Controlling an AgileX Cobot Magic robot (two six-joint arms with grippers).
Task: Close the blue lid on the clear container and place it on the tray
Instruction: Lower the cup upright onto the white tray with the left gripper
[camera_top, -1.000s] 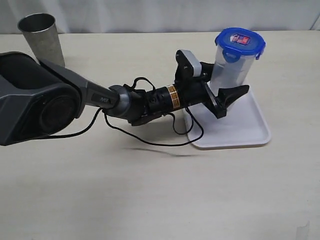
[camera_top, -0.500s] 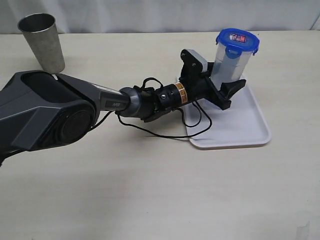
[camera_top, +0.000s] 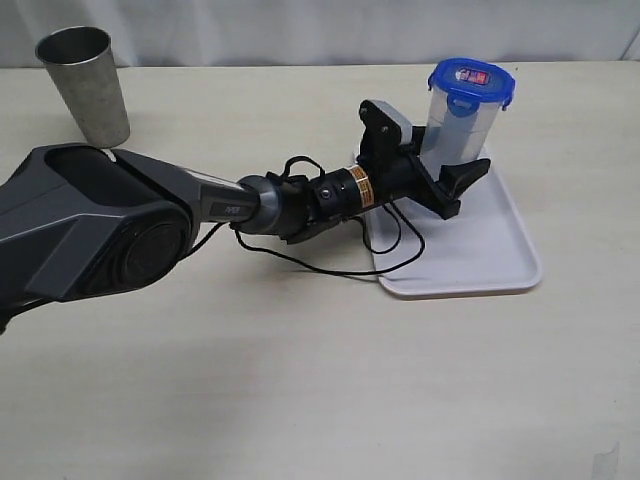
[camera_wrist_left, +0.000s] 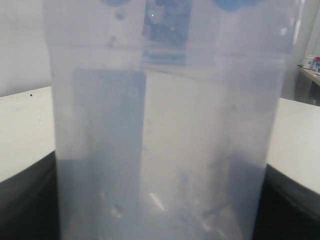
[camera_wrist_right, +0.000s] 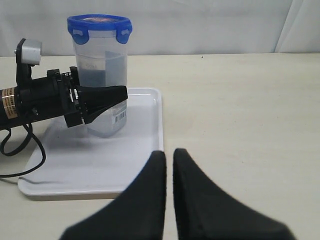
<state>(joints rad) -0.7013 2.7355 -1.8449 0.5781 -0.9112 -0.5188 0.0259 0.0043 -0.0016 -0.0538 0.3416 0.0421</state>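
The clear container (camera_top: 462, 125) stands upright on the white tray (camera_top: 480, 255) with the blue lid (camera_top: 471, 80) snapped on top. My left gripper (camera_top: 458, 162) reaches in from the left, its black fingers on either side of the container's lower half and shut on it. In the left wrist view the container (camera_wrist_left: 160, 125) fills the picture, with a dark finger (camera_wrist_left: 25, 200) at each side. The right wrist view shows the container (camera_wrist_right: 102, 75), lid (camera_wrist_right: 99, 24) and tray (camera_wrist_right: 140, 150), with my right gripper (camera_wrist_right: 169, 152) shut and empty over the table beside the tray's corner.
A grey metal cup (camera_top: 88, 82) stands at the table's far left. The left arm's black cable (camera_top: 330, 265) loops over the table and the tray's left edge. A white curtain hangs behind the table.
The left gripper has lowered the lidded container a little, and it now stands upright on the tray. The right gripper has stayed shut.
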